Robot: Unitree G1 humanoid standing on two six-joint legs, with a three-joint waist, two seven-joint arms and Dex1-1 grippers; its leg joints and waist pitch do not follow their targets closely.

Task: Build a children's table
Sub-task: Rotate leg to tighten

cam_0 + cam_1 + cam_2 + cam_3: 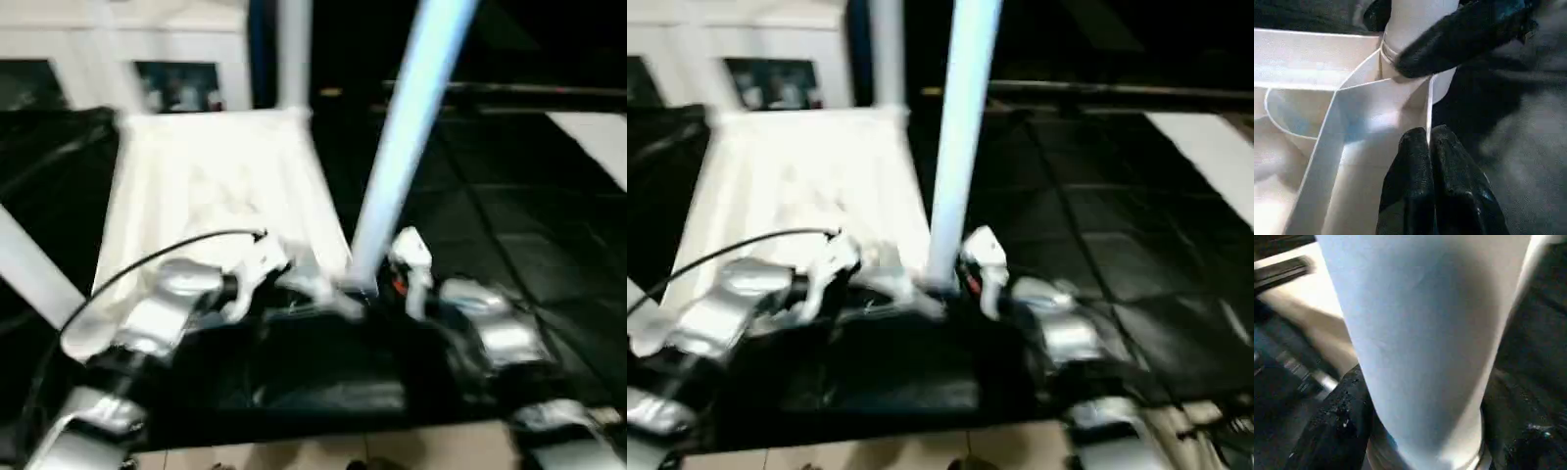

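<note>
The white table top (pixel 211 186) lies upside down on black mats, ribbed underside up. One white leg (pixel 293 49) stands in its far right corner socket. A second leg (pixel 411 127) rises tilted from the near right corner socket (pixel 1400 73). My right gripper (pixel 380 284) is shut on this leg near its base, one black finger (pixel 1334 426) on each side of the tube (pixel 1425 333). My left gripper (pixel 1428 147) is shut on the thin side wall of the top (pixel 1428 103) just beside that socket. A third leg (pixel 29 264) slants at the left edge.
A white cabinet with glass doors (pixel 176 83) stands behind the table top. Black floor mats (pixel 509 225) spread to the right, with a white board (pixel 598 137) at the far right. Pale floor (pixel 323 452) shows near my body.
</note>
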